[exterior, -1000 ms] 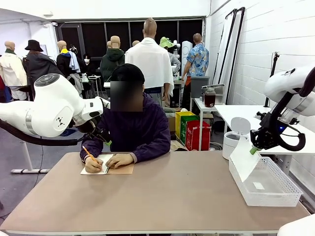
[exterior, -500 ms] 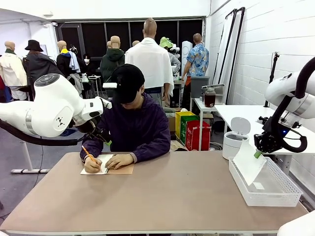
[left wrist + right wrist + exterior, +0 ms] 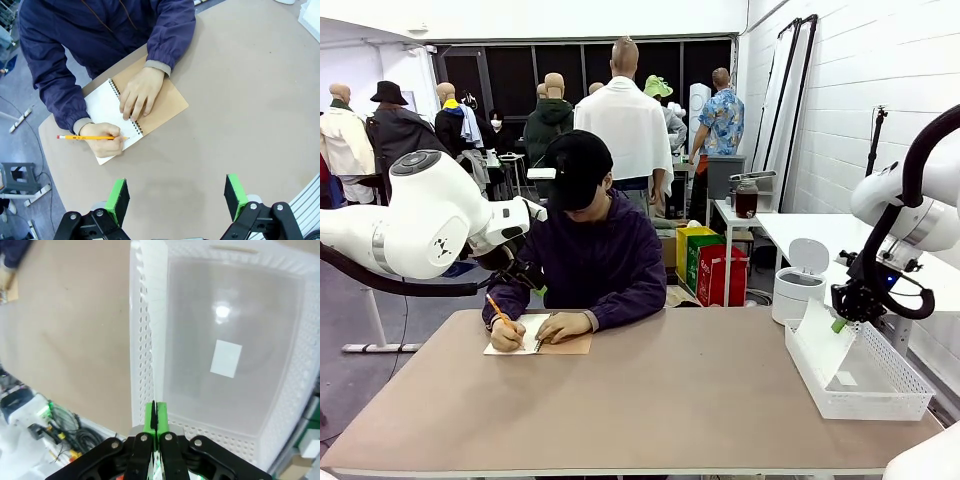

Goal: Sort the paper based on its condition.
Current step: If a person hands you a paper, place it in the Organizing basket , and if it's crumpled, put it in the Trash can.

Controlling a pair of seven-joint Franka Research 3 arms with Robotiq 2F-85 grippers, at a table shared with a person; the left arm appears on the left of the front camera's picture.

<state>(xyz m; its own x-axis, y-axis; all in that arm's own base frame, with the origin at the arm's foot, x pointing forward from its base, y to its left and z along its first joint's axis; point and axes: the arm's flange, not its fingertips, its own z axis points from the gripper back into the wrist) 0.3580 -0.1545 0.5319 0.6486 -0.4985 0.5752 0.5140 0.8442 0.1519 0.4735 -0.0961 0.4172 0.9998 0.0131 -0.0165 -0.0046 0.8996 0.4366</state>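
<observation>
My right gripper point(image 3: 837, 323) is shut on the top edge of a white sheet of paper point(image 3: 816, 338). The sheet hangs down inside the near-left end of the white mesh basket point(image 3: 880, 405). In the right wrist view the shut fingertips point(image 3: 155, 412) pinch the paper point(image 3: 159, 377), seen edge-on along the basket's perforated wall point(image 3: 142, 325). My left gripper point(image 3: 176, 197) is open and holds nothing. It hovers high over the table, above the person's notebook point(image 3: 102, 107). In the front view the left gripper point(image 3: 532, 283) sits beside the person's arm.
The person across the table writes in the spiral notebook point(image 3: 545, 340) with a yellow pencil point(image 3: 92, 137), the other hand flat on the page. A small white rectangle point(image 3: 226, 358) lies on the basket floor. The tan table point(image 3: 660, 400) stretches between notebook and basket.
My right gripper has sunk a little with the sheet, which now hangs lower inside the basket. The left arm has stayed still, and the person keeps writing.
</observation>
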